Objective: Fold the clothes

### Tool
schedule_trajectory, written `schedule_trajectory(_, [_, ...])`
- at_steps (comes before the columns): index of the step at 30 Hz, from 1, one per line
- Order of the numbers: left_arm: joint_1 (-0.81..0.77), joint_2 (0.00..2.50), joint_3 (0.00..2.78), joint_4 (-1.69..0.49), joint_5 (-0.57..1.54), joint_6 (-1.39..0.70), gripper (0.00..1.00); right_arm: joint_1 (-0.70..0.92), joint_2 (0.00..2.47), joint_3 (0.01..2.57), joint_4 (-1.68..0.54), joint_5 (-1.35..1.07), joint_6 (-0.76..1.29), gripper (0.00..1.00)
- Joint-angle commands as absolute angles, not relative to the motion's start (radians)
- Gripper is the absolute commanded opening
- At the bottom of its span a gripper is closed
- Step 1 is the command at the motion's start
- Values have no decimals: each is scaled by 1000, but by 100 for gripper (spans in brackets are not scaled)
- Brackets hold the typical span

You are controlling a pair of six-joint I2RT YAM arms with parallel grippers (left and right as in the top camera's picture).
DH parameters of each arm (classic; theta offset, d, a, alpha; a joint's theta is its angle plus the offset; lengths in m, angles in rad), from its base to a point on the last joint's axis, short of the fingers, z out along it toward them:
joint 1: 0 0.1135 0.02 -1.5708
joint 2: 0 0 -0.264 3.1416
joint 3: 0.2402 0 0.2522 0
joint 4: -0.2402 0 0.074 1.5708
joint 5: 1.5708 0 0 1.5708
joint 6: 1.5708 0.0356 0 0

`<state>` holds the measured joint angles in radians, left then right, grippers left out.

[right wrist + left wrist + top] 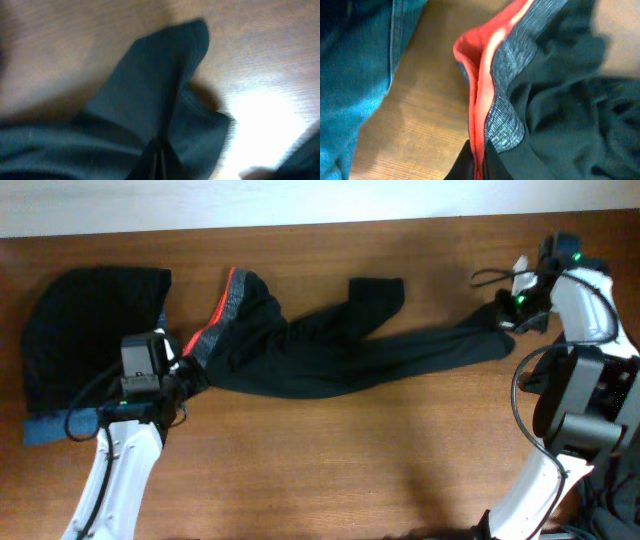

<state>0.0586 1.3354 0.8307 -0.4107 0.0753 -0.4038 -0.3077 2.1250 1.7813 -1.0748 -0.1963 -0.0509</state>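
Long black leggings (340, 355) lie stretched across the wooden table, with a grey-speckled waistband edged coral-red (222, 315) at the left and leg ends at the right. My left gripper (185, 370) is shut on the coral waistband edge (481, 107), its fingertips (479, 167) pinching the red hem. My right gripper (507, 315) is shut on a leg cuff (160, 85) at the far right, fingertips (159, 160) clamped on the black cloth. The other leg end (375, 290) lies folded over toward the back.
A pile of black garments (85, 330) lies at the far left with blue denim (50, 428) beneath it, also seen in the left wrist view (355, 75). Bare wood table (350, 460) spreads in front. The right arm's base and cables (580, 400) stand at the right edge.
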Motion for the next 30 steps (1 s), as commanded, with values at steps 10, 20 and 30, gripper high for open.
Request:
schedule_trajectory(10, [62,1194,1289,-427,37,-323,0,-304,1994,2328,-1386,-172,-17,4])
schedule_trajectory(20, [59,1196,1410,-215,89,-319,0,-304,1994,2452,-1508,-206,-14,4])
schedule_trajectory(30, [31,1251,1410,-213,89,-318,0,-304,1994,2452,-1534,-206,-14,4])
